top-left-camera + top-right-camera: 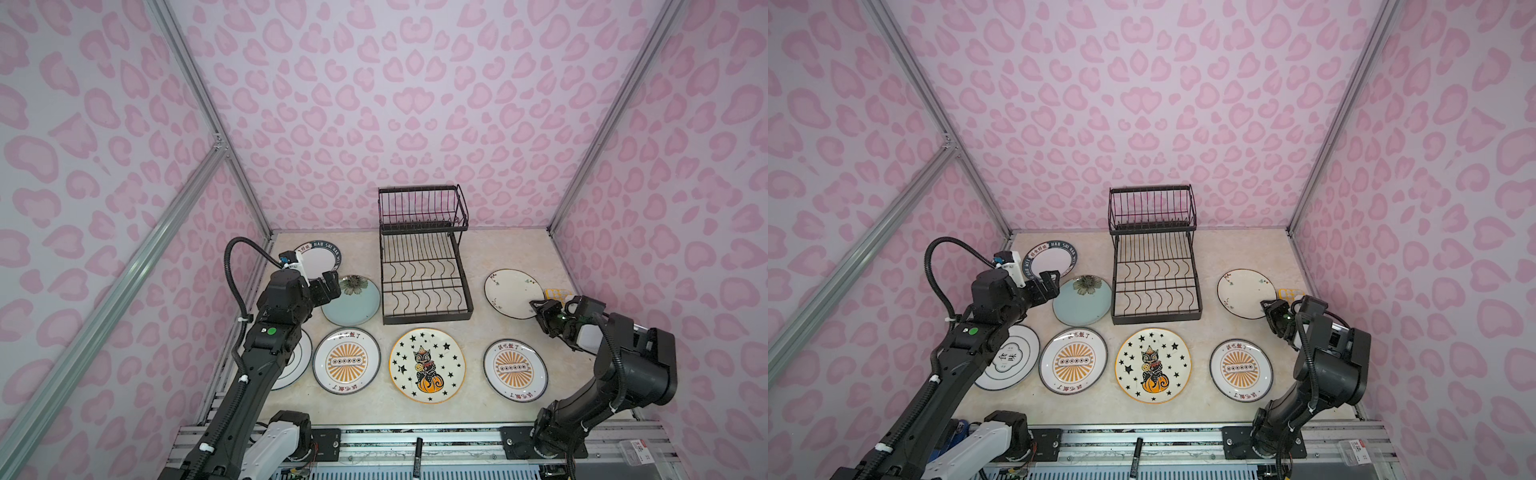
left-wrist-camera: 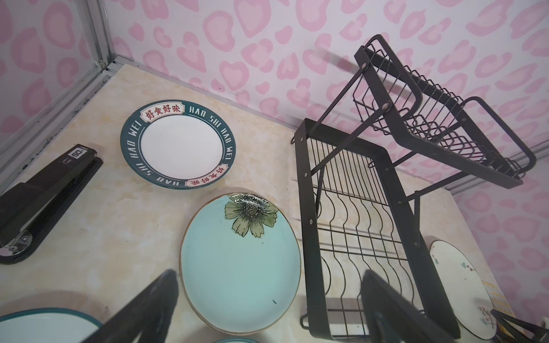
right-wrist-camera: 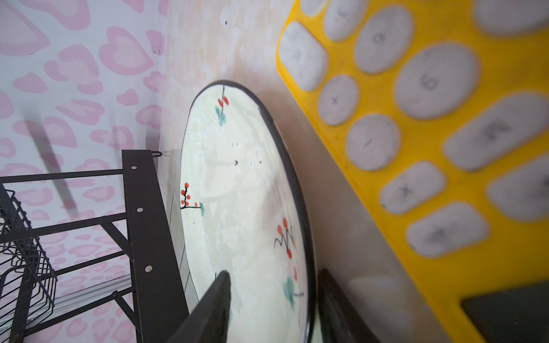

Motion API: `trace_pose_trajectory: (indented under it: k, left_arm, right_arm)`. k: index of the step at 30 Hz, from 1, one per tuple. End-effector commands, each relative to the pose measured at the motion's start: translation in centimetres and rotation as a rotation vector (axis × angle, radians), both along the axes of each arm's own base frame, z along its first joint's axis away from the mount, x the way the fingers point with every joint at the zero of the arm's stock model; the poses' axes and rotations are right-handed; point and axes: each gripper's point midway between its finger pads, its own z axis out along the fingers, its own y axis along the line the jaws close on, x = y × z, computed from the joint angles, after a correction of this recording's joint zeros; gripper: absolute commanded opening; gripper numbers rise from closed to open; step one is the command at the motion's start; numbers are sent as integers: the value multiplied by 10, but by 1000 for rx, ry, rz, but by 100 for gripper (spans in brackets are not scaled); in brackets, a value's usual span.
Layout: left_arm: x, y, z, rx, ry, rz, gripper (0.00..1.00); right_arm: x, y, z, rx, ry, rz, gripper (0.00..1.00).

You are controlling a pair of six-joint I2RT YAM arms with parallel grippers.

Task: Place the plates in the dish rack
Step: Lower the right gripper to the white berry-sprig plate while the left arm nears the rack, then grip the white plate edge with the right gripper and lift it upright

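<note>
Seven plates lie flat on the table and none is in the dish rack (image 1: 424, 282) yet, so this is the first pick.

The left gripper (image 1: 328, 286) hangs with its fingers spread wide and holding nothing. The pale teal plate (image 1: 353, 307) lies just below and ahead of its fingertips, and the lettered-rim plate (image 1: 320, 259) is beyond them toward the back wall. The rack stands off to the side of its outer finger, with both tiers empty.

The step in hand is on the right, where the right gripper (image 1: 539, 308) is turned on its side at the near edge of the white sprig plate (image 1: 509, 293). In the right wrist view its fingers (image 3: 214, 303) stand apart and straddle the dark rim, one over the plate's face and the other outside the rim, close to the table. A gap shows between them, so I judge the pinch is not made yet.

To do it well:
- The outer finger should slide under the raised lip, not push against it, or the plate will skate toward the rack.
- The bite should go deep enough that glazed ceramic cannot pivot out.
- The lift should come up rim-first, so the plate hangs nearly upright for a slot in the lower tray.

The yellow calculator (image 1: 555, 294) lies just outside the outer finger, so the approach has to stay on the plate's side of it. Knocking it could throw off the grip.
</note>
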Motion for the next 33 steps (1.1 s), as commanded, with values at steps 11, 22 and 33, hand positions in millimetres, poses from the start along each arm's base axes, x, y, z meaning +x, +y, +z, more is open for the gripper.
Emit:
trace_pose_trajectory:
  k: [11, 22, 33]
  left_arm:
    - [7, -18, 2, -7, 2, -109, 98]
    - [8, -17, 3, -16, 36, -93, 98]
    - [8, -17, 6, -33, 29, -82, 98]
  right_arm:
    - [-9, 0, -25, 6, 69, -27, 21]
    - [-5, 2, -20, 14, 42, -13, 0]
    - [4, 5, 21, -32, -47, 28, 0]
